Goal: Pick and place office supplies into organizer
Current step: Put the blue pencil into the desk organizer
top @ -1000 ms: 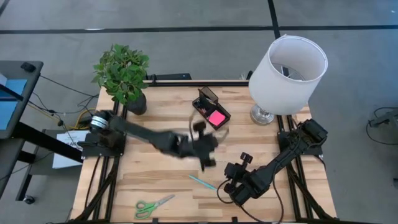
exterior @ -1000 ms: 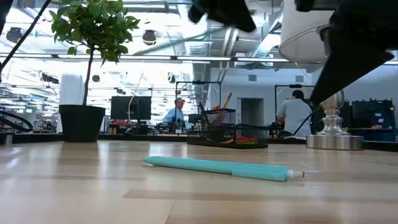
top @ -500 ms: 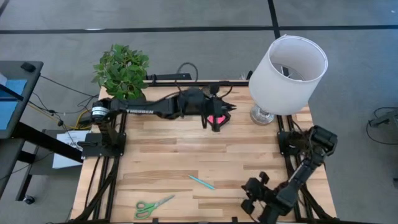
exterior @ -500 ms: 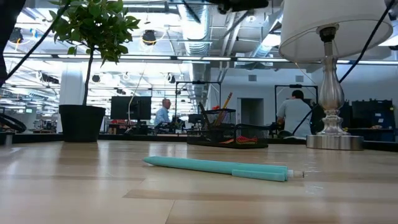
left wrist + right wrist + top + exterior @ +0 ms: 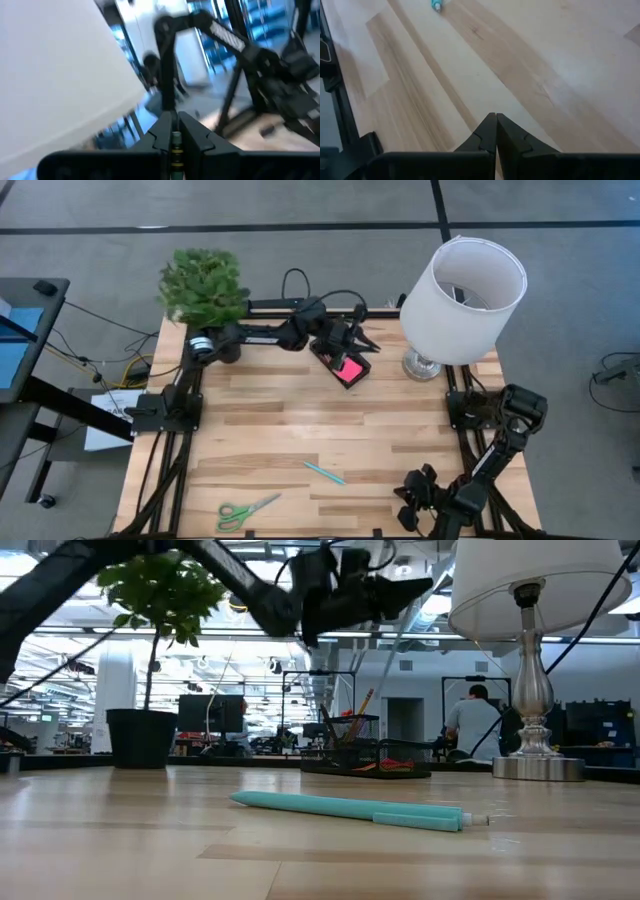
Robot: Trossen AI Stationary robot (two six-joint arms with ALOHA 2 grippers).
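High view: organizer (image 5: 341, 358) with pink sticky-note pad (image 5: 349, 370); both grippers pinched closed, left holding a pencil, right empty.

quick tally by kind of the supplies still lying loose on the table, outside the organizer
pens: 1, teal
scissors: 1, green-handled
total: 2

Pale smooth wood table (image 5: 270, 430), matt teal plastic pen (image 5: 350, 810), black wire-mesh organizer (image 5: 365, 755).
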